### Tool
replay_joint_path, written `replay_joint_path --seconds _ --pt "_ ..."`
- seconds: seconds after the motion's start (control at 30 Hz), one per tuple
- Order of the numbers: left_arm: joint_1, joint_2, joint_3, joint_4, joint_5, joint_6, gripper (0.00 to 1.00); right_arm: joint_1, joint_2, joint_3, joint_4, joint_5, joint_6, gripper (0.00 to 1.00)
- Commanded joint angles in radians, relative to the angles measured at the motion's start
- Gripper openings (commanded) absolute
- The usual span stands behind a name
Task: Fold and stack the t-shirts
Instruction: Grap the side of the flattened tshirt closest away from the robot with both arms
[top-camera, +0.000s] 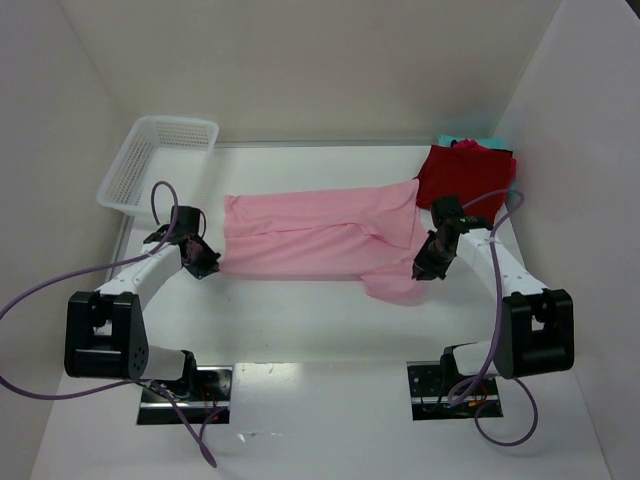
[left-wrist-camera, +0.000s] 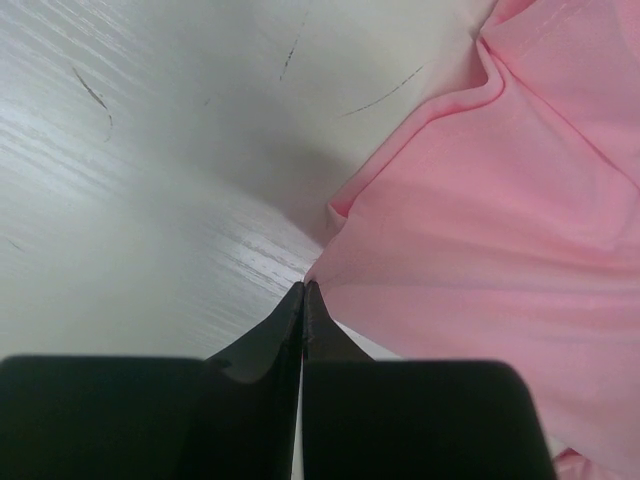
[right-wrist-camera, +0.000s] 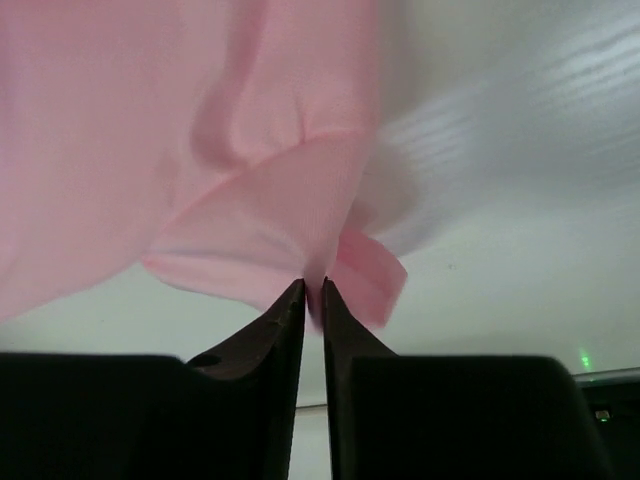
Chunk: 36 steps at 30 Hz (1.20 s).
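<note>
Top external view: pink t-shirt (top-camera: 320, 235) lies spread across the middle of the table (top-camera: 300, 320), long side running left to right, with one sleeve bunched at its near right end. Left gripper (top-camera: 205, 265) sits at the shirt's near left corner. Right gripper (top-camera: 422, 270) is on the near right sleeve area.

Left wrist: left gripper (left-wrist-camera: 303, 290) fingers pressed fully together, and the corner of the pink t-shirt (left-wrist-camera: 480, 250) runs right into the tips and looks pinched.

Right wrist: right gripper (right-wrist-camera: 312, 290) fingers a sliver apart, with a fold of the pink t-shirt (right-wrist-camera: 150, 130) caught in the gap; the cloth is blurred.

Dark red t-shirt (top-camera: 465, 178) lies folded at the far right, touching the pink one's far right corner. A teal t-shirt (top-camera: 455, 140) edge peeks out behind it. White basket (top-camera: 135, 165) stands at the far left, apart from the shirts.
</note>
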Motion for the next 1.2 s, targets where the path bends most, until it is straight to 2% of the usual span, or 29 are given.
replay_joint_path --seconds 0.0,0.07,0.1,0.13,0.27,0.37,0.4,0.43,0.47,0.5,0.63,0.73,0.87,0.97,1.17 --pt "0.001 -0.03 -0.003 -0.015 -0.024 0.028 0.0 -0.007 -0.041 -0.074 -0.012 -0.042 0.029 0.19" --pt "0.001 -0.03 -0.003 -0.015 -0.008 0.028 0.0 0.014 -0.041 -0.083 -0.012 -0.051 0.029 0.3" --pt "0.001 -0.021 -0.003 -0.015 -0.008 0.028 0.0 0.026 -0.041 -0.083 -0.012 -0.051 0.05 0.44" --pt "0.001 -0.021 -0.003 -0.015 0.004 0.039 0.02 0.036 -0.041 -0.083 -0.003 -0.051 0.05 0.51" --pt "0.001 -0.03 -0.003 -0.015 0.013 0.05 0.08 0.074 -0.064 -0.103 -0.002 -0.043 0.096 0.67" --pt "0.001 -0.03 -0.013 -0.015 0.013 0.05 0.25 0.085 -0.078 -0.114 0.019 -0.033 0.116 0.77" --pt "0.001 -0.03 -0.013 -0.015 0.013 0.05 0.4 0.097 -0.078 -0.114 0.019 -0.02 0.116 0.78" --pt "0.001 -0.03 -0.013 -0.015 0.022 0.05 0.44 0.097 -0.078 -0.114 0.019 -0.02 0.142 0.86" --pt "0.001 -0.03 -0.013 -0.015 0.022 0.059 0.49 0.111 -0.078 -0.114 0.019 -0.02 0.142 0.87" --pt "0.001 -0.039 -0.013 -0.025 0.022 0.059 0.61 0.144 -0.078 -0.123 0.019 0.001 0.183 0.89" --pt "0.001 -0.048 -0.013 -0.036 0.032 0.069 0.77 0.197 -0.101 -0.174 0.044 0.042 0.274 0.89" --pt "0.001 -0.057 -0.013 -0.036 0.032 0.069 0.77 0.243 -0.11 -0.221 0.071 0.093 0.314 0.89" --pt "0.001 -0.057 -0.013 -0.036 0.032 0.079 0.77 0.243 -0.131 -0.27 0.103 0.105 0.325 0.85" --pt "0.001 -0.057 -0.003 -0.036 0.032 0.088 0.77 0.252 -0.131 -0.271 0.114 0.142 0.348 0.78" --pt "0.001 -0.057 0.007 -0.036 0.042 0.108 0.77 0.287 -0.102 -0.248 0.125 0.243 0.418 0.78"
